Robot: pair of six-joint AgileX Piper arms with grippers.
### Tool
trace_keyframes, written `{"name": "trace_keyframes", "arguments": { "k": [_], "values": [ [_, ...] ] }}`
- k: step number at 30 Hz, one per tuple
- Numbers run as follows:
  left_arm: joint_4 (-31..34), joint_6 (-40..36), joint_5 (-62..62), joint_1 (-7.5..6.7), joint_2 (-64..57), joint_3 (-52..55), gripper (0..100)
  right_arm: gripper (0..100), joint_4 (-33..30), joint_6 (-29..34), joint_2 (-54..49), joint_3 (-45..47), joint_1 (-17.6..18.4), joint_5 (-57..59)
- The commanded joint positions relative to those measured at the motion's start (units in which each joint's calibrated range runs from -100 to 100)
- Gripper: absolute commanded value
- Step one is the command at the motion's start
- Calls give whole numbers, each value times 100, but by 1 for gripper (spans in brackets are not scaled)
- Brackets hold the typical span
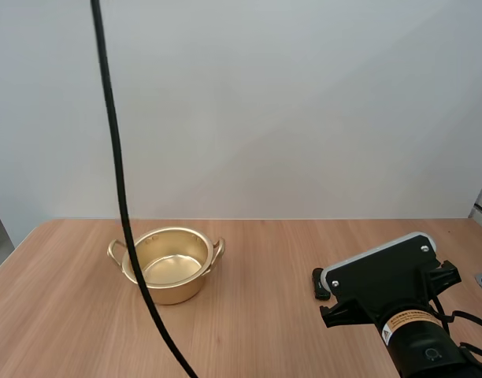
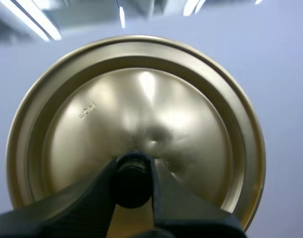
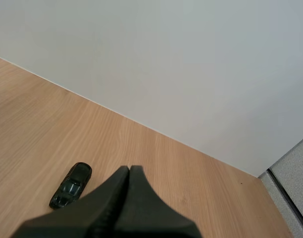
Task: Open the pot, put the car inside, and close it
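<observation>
The gold pot (image 1: 174,263) stands uncovered on the left half of the table, its inside bare. My left gripper (image 2: 133,184) is shut on the black knob (image 2: 132,179) of the gold lid (image 2: 136,130), held up in the air with its top side facing the camera. A small black toy car (image 3: 71,185) lies on the wood just beside the tips of my right gripper (image 3: 129,171), whose fingers lie together as one wedge, holding nothing. From above, the car (image 1: 320,283) peeks out at the left edge of my right arm (image 1: 391,295).
The wooden table (image 1: 249,331) runs back to a plain white wall. A grey panel edge (image 3: 290,188) stands at the table's far right corner. Open wood lies between the pot and the car.
</observation>
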Motion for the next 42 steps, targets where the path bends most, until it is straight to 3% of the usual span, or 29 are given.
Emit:
{"name": "trace_keyframes", "arguments": {
  "k": [1, 4, 8, 12, 14, 18, 21, 26, 29, 35, 42],
  "values": [
    [5, -5, -200, 1, -234, -506, 0, 0, -8, 4, 4, 0, 1, -11],
    [5, -5, -200, 1, -234, -667, 0, 0, -8, 4, 4, 0, 1, 52],
    [56, -5, -112, 1, -207, -666, 0, 0, 107, 4, 4, -245, 1, 1083],
    [87, -5, -81, 1, -123, -666, 0, 0, 862, 4, 156, -1290, 1, 2562],
    [103, -5, 40, 1, -54, -666, 0, 0, 1064, 2, 351, -1859, 1, 2495],
    [158, -5, 407, 1, 23, -666, 0, 0, 2086, 2, 1032, -3083, 1, 2830],
    [200, -5, 516, 1, 63, -666, 0, 0, 2662, -124, 1827, -3838, 1, 2830],
    [304, -5, 533, 1, 63, -666, 0, 0, 2662, -1141, 3690, -4708, 1, 3820],
    [306, -5, 549, 1, 63, -666, 0, 0, 2790, -1220, 4925, -5077, 1, 4354],
    [466, -5, 678, 1, 63, -666, 0, 0, 2682, -1511, 6849, -5444, 1, 5084],
    [496, -5, 606, 1, 76, -666, 0, 0, 2603, -1566, 8136, -5444, 1, 5660]
  ]
}}
